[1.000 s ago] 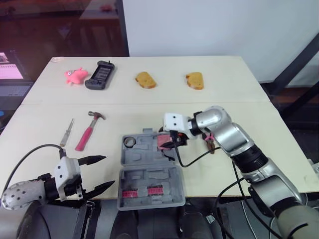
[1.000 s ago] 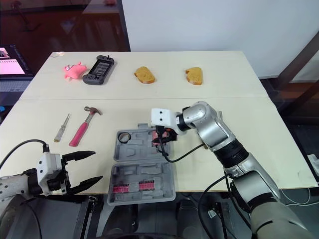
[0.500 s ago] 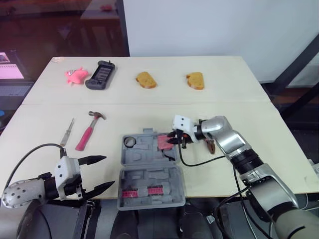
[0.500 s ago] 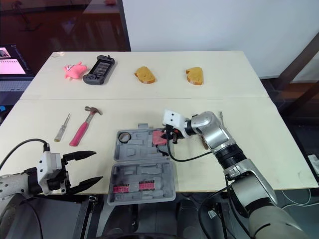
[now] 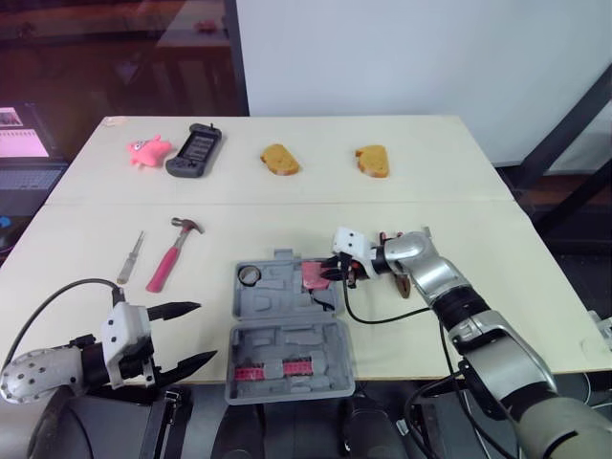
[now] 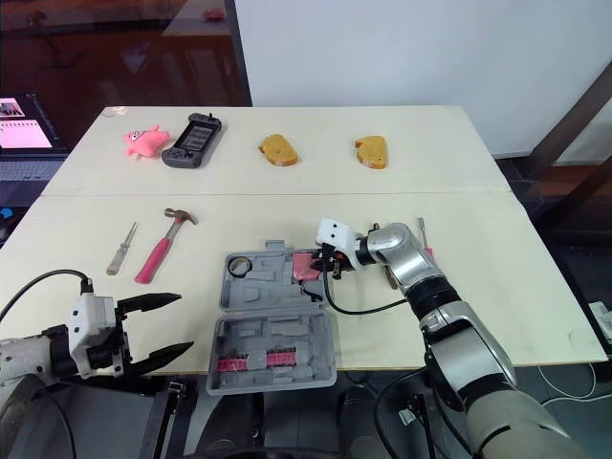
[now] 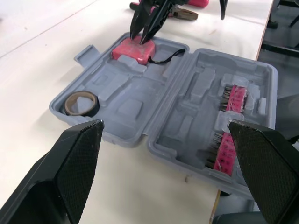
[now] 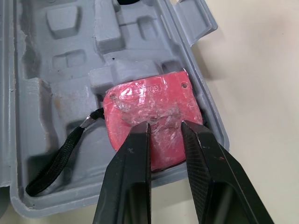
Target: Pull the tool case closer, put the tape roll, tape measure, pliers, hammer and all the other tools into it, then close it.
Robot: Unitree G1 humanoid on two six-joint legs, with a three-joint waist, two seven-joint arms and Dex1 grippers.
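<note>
Now the right end effector (image 8: pixel 164 125), fingers a little apart and pinching nothing, rests its tips on the pink tape measure (image 8: pixel 149 105) in the tool case's (image 6: pixel 273 330) far right pocket, and the pliers (image 5: pixel 403 285) lie just to its right, nearest that arm.

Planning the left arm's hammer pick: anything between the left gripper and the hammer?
Nothing visible. Bare table lies between the open left gripper and the hammer. The screwdriver lies apart on the hammer's left, and the tool case sits off to its right.
</note>
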